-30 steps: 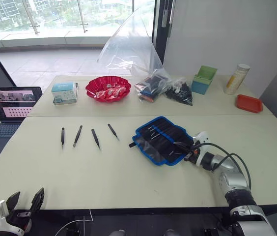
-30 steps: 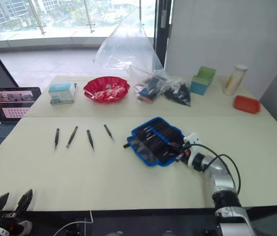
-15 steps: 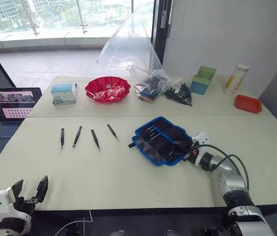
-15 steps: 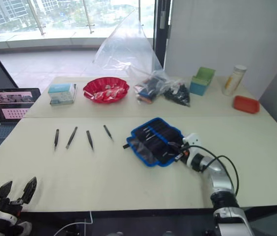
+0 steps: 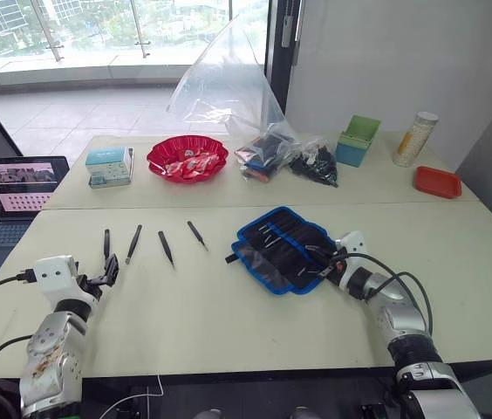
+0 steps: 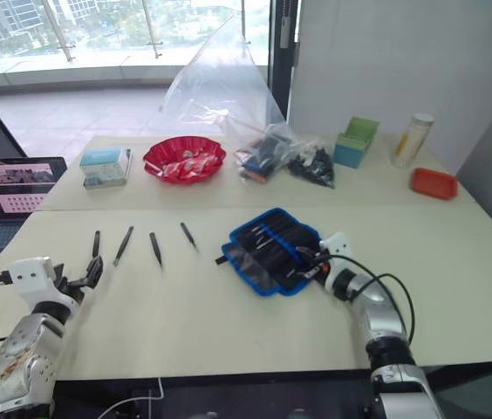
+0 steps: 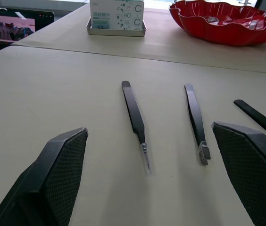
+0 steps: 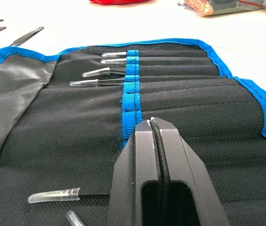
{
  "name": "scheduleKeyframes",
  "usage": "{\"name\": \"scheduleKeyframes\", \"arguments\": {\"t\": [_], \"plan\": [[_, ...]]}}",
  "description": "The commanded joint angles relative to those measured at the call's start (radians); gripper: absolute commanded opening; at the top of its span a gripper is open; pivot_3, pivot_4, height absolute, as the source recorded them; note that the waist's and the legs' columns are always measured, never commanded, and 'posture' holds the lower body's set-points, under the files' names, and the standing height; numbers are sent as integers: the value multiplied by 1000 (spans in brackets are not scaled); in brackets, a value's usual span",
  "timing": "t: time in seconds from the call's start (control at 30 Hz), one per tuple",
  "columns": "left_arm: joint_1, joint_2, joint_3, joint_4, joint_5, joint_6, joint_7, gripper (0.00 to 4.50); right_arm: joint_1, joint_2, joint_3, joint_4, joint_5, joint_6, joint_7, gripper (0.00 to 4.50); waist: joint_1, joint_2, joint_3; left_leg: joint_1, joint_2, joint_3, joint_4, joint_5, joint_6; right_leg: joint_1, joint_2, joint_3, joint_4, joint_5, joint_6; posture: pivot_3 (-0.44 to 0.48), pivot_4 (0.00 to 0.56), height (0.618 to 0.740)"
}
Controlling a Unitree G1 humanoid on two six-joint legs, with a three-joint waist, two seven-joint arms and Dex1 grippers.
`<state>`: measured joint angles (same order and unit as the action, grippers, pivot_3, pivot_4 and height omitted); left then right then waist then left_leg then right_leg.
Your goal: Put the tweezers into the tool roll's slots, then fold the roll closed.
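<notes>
L gripper (image 7: 147, 188) jaws wide, above table | slim black pointed metal tweezers (image 7: 134, 114) just ahead, betw fingers | R gripper (image 8: 154, 123) pinched tight, over flat black blue-trimmed fabric tool roll (image 8: 180, 108), slots (image 8: 180, 89) just beyond tips

— What sits along the far side of the worktop (image 5: 228, 323)?

— A small teal box (image 5: 109, 166), then a red scalloped bowl (image 5: 188, 157) with wrapped bits inside, then a big clear plastic bag (image 5: 228, 83) over two packets of dark items (image 5: 291, 157).

— And further right?

— A blue-green bin (image 5: 357, 140), a tall jar of pale grains (image 5: 416, 138), and a flat red lid (image 5: 437, 182). An open laptop (image 5: 12, 188) stands off the left edge.
</notes>
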<state>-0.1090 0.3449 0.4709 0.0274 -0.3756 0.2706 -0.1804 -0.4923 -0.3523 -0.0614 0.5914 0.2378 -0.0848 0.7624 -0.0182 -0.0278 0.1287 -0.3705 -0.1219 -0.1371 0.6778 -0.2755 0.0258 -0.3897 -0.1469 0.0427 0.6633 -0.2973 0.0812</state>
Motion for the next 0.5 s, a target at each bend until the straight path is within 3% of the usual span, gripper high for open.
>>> {"name": "scheduleKeyframes", "arguments": {"t": [0.03,0.37,0.5], "plan": [[-52,30,-23,75,39,-5,5,4465,6,-1,-11,-25,-4,14,-20,0,1,0,0,0,0,0,0,0,0,0,0,0,0,0,0,0,150,740],[-217,99,-57,340,78,5,-5,4465,-2,11,-2,-23,-17,19,-46,0,-1,0,0,0,0,0,0,0,0,-1,0,0,0,0,0,0,150,740],[-237,91,-67,365,80,26,3,3321,3,17,-3,-29,-17,20,-55,0,-1,0,0,0,0,0,0,1,-1,-1,0,0,1,0,0,0,150,740]]}}
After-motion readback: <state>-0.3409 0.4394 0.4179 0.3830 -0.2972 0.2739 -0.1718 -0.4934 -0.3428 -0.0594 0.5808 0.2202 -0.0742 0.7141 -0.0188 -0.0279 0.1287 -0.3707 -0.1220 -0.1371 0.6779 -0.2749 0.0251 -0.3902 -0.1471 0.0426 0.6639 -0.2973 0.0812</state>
